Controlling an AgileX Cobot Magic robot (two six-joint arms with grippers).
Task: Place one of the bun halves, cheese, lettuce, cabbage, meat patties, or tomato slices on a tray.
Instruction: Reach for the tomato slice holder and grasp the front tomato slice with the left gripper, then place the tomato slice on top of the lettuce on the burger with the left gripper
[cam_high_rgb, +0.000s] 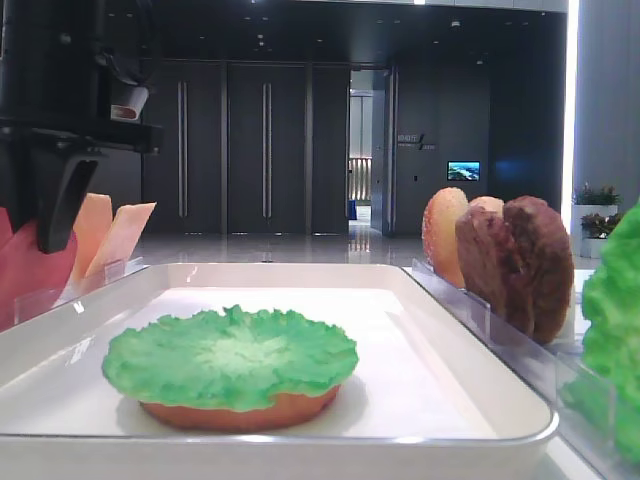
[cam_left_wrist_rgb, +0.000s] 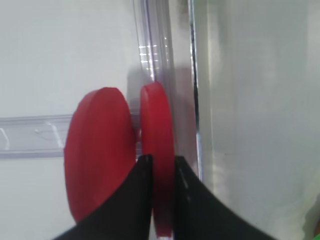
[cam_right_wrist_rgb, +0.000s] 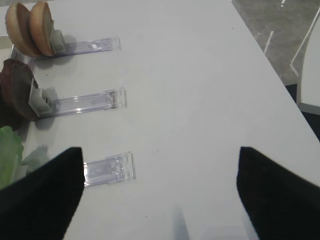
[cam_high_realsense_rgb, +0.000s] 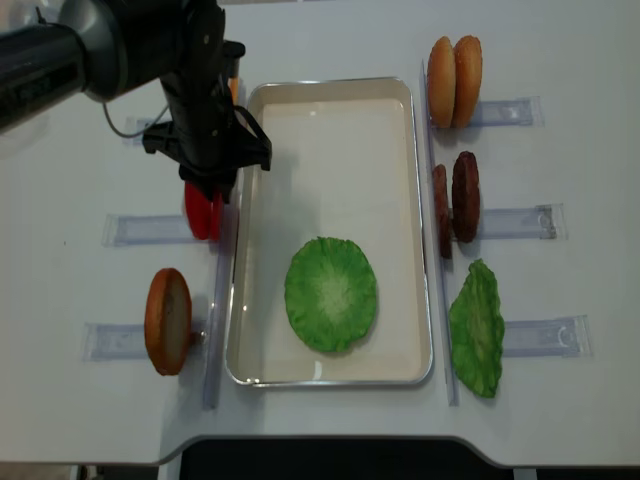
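The left gripper (cam_left_wrist_rgb: 162, 167) is clamped on the edge of one upright tomato slice (cam_left_wrist_rgb: 157, 150) in its clear holder (cam_high_realsense_rgb: 150, 229) beside the tray (cam_high_realsense_rgb: 330, 90); the right gripper (cam_right_wrist_rgb: 160, 192) stands spread wide above the table (cam_right_wrist_rgb: 200, 75).

White bench (cam_high_realsense_rgb: 330, 430) top. Behind it a dark hall: dark wall panels (cam_high_rgb: 245, 150) with tall vertical handles at 12 o'clock, an open doorway (cam_high_rgb: 362, 150) lit beyond, small glowing screen (cam_high_rgb: 463, 171) at 2 o'clock, bright light strip (cam_high_rgb: 572, 90) and potted plants (cam_high_rgb: 597, 205) at 3 o'clock, glossy floor (cam_high_rgb: 300, 248).
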